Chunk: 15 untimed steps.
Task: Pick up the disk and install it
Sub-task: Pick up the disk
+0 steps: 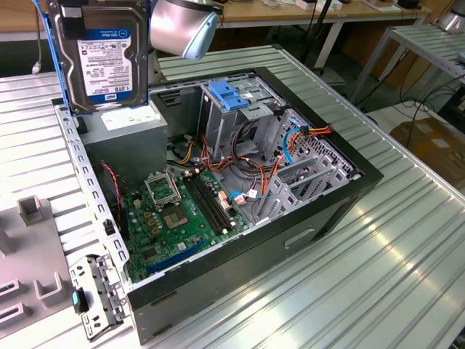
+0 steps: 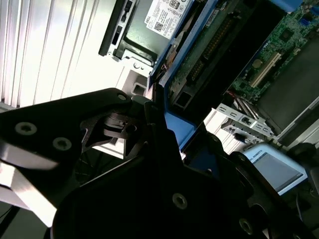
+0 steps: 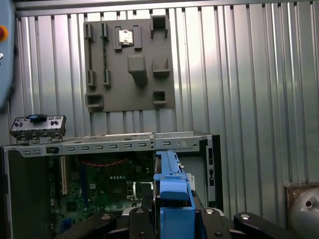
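One disk | white label, blue band | claw clamped on its blue rails | above open case

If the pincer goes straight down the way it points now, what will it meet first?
Probably the grey metal box with a white sticker inside the open black computer case: the pincer holds the black-and-silver blue-railed disk upright above it. Depth is unclear.

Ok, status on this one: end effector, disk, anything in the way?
Copy: end effector shut on disk. Disk upright, in the air above the open case, not yet in. Loose cables beside the cage.
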Tool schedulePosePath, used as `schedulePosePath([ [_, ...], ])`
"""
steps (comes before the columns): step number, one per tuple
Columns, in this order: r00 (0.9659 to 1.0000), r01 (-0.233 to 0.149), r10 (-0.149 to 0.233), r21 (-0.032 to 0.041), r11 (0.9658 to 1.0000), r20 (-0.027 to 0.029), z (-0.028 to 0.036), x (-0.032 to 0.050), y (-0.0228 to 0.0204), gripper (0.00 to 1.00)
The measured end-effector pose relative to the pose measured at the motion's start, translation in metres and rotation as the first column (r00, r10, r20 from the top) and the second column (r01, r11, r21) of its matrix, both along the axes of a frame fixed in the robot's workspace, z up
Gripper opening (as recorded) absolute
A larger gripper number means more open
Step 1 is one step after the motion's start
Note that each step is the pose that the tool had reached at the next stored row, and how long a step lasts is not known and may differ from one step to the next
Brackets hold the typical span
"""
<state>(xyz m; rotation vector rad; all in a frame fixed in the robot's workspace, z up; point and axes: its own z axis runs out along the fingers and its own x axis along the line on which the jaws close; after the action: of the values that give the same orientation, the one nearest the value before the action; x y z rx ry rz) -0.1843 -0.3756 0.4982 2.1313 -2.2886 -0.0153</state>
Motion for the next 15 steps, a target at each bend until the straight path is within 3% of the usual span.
schedulePosePath([
  [6, 1.0000, 0.001, -0.001, 0.0000, 1.0000, -0.0008, 0.0000, 0.0218, -0.0011, 0.37],
  [15, 1.0000, 0.002, -0.002, 0.0001, 1.0000, -0.0009, 0.0000, 0.0300, -0.0069, 0.37],
])
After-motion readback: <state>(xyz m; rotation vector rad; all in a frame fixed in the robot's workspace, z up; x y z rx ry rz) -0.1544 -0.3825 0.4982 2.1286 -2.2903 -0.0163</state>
